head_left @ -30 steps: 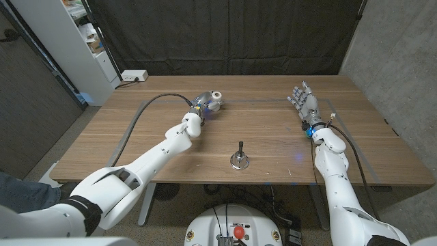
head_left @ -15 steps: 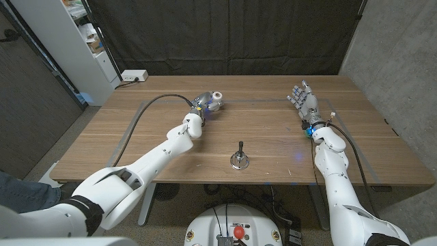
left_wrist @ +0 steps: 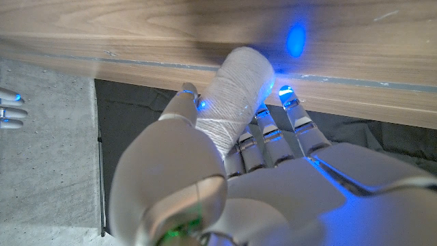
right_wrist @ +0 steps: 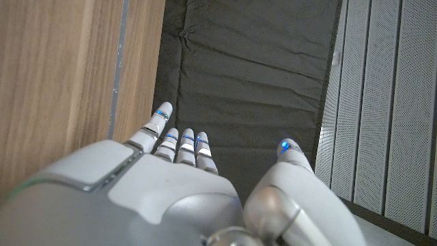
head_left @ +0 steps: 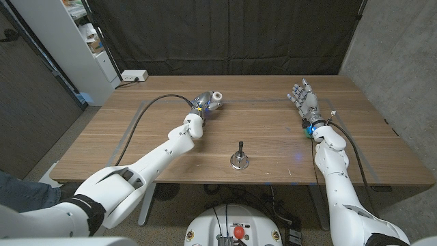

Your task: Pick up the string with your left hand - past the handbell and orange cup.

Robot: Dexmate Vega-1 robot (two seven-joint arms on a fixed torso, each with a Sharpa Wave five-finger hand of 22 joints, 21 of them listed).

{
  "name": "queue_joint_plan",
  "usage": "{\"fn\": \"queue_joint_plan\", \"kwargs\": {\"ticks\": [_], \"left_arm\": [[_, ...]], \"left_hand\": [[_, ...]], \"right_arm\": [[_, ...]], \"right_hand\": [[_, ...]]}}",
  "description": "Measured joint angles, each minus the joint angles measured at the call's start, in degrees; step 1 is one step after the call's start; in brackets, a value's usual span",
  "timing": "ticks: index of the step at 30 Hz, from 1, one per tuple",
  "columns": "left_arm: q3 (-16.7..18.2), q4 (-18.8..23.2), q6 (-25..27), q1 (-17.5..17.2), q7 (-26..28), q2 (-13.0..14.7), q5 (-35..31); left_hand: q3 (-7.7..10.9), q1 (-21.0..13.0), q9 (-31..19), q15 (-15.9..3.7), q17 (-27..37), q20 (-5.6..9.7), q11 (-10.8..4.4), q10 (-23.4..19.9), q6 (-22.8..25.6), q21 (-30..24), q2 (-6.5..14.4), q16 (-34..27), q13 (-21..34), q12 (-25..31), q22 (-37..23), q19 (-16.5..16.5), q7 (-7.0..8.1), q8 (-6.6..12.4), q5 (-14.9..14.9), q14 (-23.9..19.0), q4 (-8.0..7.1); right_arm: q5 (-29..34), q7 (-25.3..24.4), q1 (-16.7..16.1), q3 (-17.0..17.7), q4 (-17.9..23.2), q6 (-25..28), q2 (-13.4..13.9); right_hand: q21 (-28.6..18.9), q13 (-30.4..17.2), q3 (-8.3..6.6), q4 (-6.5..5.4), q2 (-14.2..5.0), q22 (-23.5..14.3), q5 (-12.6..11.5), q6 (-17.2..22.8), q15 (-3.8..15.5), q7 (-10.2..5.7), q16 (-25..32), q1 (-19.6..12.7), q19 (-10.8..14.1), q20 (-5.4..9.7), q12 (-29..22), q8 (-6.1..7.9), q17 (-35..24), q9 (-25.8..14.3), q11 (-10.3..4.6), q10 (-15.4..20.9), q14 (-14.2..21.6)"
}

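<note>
String (left_wrist: pixel 235 96): a white spool, cylindrical, wound in fine even turns with a few strands crossing diagonally over the wrap. In the head view the string (head_left: pixel 216 97) shows a round end face with a dark centre hole, pointing right and slightly far. It sits at the far side of the wooden table (head_left: pixel 273 137), left of centre, just beyond the left arm's wrist.

Left hand (head_left: pixel 204 104) is closing around the spool. The left wrist view shows the thumb on one side and the fingers (left_wrist: pixel 295 119) on the other, the spool standing up between them, and blue light from the fingertips falling on the wrap and on the table edge. Left hand (left_wrist: pixel 225 184) seen from the back; whether the spool touches the table I cannot tell.

Right hand (head_left: pixel 304 101) stands at the far right of the table, well apart from the spool, fingers spread and reaching toward the far edge, holding nothing. The right wrist view shows the right hand (right_wrist: pixel 177 184) with fingers side by side and thumb set off, none of them on anything.

Handbell (head_left: pixel 240 158): metal, dark upright handle, standing near the table's near edge at centre, well apart from both hands.

A black cable (head_left: pixel 140 116) arcs over the left part of the table toward the left wrist.
</note>
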State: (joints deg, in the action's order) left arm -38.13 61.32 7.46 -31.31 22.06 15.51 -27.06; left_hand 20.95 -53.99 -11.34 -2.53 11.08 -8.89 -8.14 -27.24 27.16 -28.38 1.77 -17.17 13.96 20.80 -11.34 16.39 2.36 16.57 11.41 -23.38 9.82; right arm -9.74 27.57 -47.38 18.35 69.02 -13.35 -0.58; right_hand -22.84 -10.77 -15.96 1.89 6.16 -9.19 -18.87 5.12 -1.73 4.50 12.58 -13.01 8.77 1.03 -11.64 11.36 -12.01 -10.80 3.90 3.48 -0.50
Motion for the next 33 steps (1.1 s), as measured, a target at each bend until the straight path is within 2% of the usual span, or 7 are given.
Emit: {"fn": "queue_joint_plan", "kwargs": {"ticks": [9,18,23,33], "left_arm": [[-0.01,-0.61,-0.34,0.22,0.53,-0.27,0.13],[0.15,-0.25,-0.30,0.15,0.95,-0.23,0.22],[0.34,0.24,0.14,-0.17,1.54,-0.09,0.20],[0.76,1.16,0.46,-0.70,2.23,0.32,0.09]], "left_hand": [[-0.03,-2.26,0.00,-0.11,0.36,-1.23,-0.24,-1.63,1.75,-1.74,0.74,-1.11,0.57,0.40,0.01,4.27,-0.10,-0.01,-0.90,-2.47,0.02],[0.08,-4.56,-0.27,-0.30,0.97,-0.81,-0.34,-2.94,3.20,-2.63,1.11,-2.60,1.10,0.72,0.01,5.95,-0.05,0.46,-0.93,-4.34,-0.09],[0.09,-4.66,-0.27,-0.23,1.52,-0.30,-0.45,-3.66,3.89,-3.01,1.01,-3.69,1.37,1.05,0.01,6.46,-0.18,0.89,-0.93,-6.07,-0.08],[0.08,-4.95,-0.26,-0.24,1.82,0.38,-0.64,-4.08,4.39,-3.01,0.72,-4.36,1.85,1.05,0.02,7.13,0.31,0.89,-0.94,-6.68,-0.09]], "right_arm": [[0.14,-0.41,-0.37,-0.19,1.01,0.37,-0.20],[0.19,-0.65,-0.81,-0.35,1.86,0.71,-0.33],[0.20,-0.71,-1.07,-0.50,2.31,0.87,-0.41],[0.21,-0.94,-1.56,-0.75,3.51,1.36,-0.60]], "right_hand": [[0.44,0.00,0.00,0.00,0.00,0.00,0.00,0.00,0.00,0.00,0.00,0.00,0.00,0.00,0.00,0.00,0.00,0.01,0.00,0.00,0.00],[0.44,0.00,0.00,0.00,0.00,0.00,0.01,0.00,0.00,0.00,0.00,0.00,-0.01,0.00,0.00,0.00,0.00,0.01,0.00,0.00,0.00],[0.82,0.00,-0.01,0.00,-0.01,-0.30,0.01,0.00,0.00,0.00,0.00,-0.01,-0.01,0.00,0.00,0.00,0.00,0.01,0.00,-0.01,0.00],[0.83,0.00,-0.01,0.00,-0.31,-0.30,0.01,0.21,0.00,0.21,0.00,-0.31,-0.01,-0.01,0.00,0.00,0.00,0.02,0.00,-0.01,0.00]]}}
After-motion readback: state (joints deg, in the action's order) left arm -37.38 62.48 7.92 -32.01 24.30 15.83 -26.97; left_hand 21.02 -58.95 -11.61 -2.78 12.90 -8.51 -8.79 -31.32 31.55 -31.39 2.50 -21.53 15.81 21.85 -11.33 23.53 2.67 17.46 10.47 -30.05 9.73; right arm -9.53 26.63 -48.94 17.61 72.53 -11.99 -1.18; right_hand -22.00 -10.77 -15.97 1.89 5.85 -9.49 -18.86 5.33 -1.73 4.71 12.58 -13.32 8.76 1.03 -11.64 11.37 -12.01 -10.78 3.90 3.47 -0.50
